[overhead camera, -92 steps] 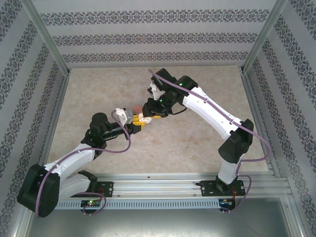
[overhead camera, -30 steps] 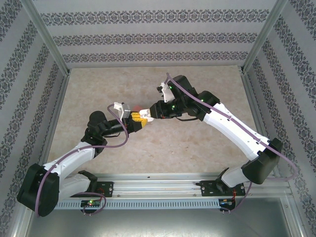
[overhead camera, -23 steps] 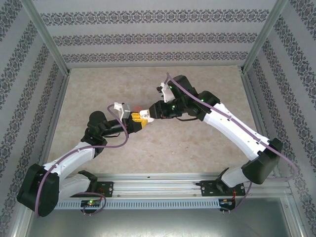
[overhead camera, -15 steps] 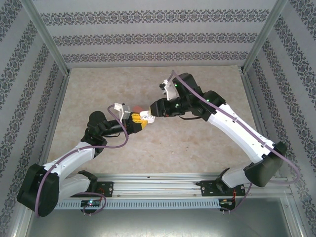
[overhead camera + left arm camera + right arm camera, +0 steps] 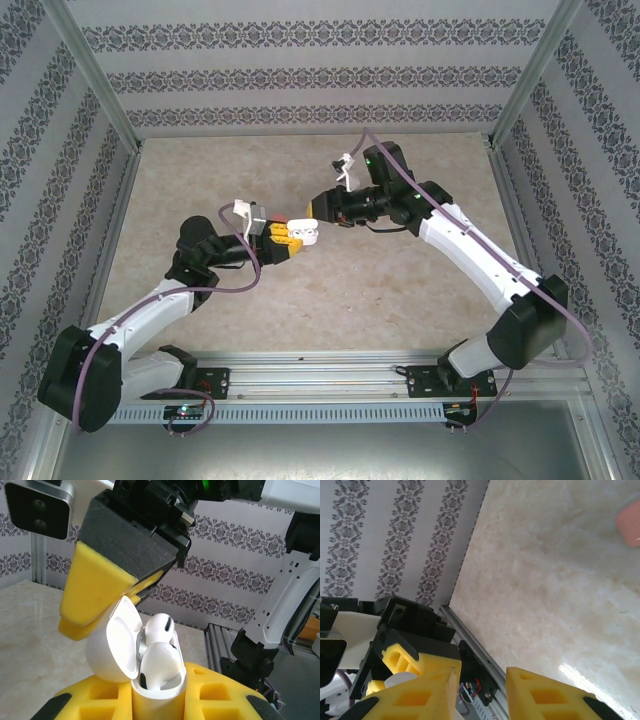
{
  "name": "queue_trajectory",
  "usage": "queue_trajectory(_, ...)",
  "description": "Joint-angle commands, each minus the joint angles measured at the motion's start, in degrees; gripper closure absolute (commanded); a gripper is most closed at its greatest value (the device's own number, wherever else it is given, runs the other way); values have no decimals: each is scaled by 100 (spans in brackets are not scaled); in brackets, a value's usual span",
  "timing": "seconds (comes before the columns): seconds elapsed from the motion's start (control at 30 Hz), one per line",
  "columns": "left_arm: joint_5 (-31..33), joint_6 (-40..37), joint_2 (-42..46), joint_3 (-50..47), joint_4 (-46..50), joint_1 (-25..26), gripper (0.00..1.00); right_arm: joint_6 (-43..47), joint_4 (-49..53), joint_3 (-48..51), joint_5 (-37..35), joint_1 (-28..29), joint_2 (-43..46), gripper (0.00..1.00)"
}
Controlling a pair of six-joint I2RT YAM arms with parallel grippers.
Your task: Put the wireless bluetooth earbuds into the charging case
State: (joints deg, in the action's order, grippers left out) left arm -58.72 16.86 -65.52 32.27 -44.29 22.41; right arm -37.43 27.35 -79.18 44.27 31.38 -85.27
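**Late stage of earbud insertion, lid open.** The left tool (image 5: 288,236) is clamped on the white charging case (image 5: 156,702) and holds it upright in the air above the tabletop (image 5: 200,180). The lid (image 5: 117,640) is hinged open, to the left in the left wrist view. 2 white earbuds (image 5: 160,662) sit in the case, 1 behind the other. The nearer one appears to ride slightly proud of the rim (whether it is fully seated cannot be told).

The right tool (image 5: 480,695) has its 2 yellow fingers (image 5: 97,597) apart with nothing between them. 1 finger hangs just beside the back of the lid, and contact cannot be confirmed. A blurred pink object (image 5: 630,522) lies on the tabletop, well apart from both tools.

Judgement: insertion looks done or nearly so. The next move probably calls for a light push on the lid's outer face toward the case, with the left tool's clamp as the counter-hold. If the nearer earbud is not home, a short downward press on it comes first.
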Motion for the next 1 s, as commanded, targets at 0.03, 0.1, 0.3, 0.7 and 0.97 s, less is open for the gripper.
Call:
queue_trajectory(0.03, -34, 616, -255, 356, -670, -39, 100, 16, -407, 59, 812, 174, -4, 69)
queue_trajectory(0.1, 36, 963, -392, 375, -935, -85, 100, 25, -504, 93, 895, 175, 74, 69)
queue_trajectory(0.3, 58, 1709, -739, 356, -1626, -231, 100, 38, -814, 265, 1188, 167, 334, 68)
queue_trajectory(0.7, 80, 2132, -708, 483, -1632, -265, 100, -346, -1755, 1026, 861, -130, 905, 47)
queue_trajectory(0.97, 88, 2473, -605, 761, -1171, -280, 100, -732, -2848, 1418, 1020, -122, 971, 45)
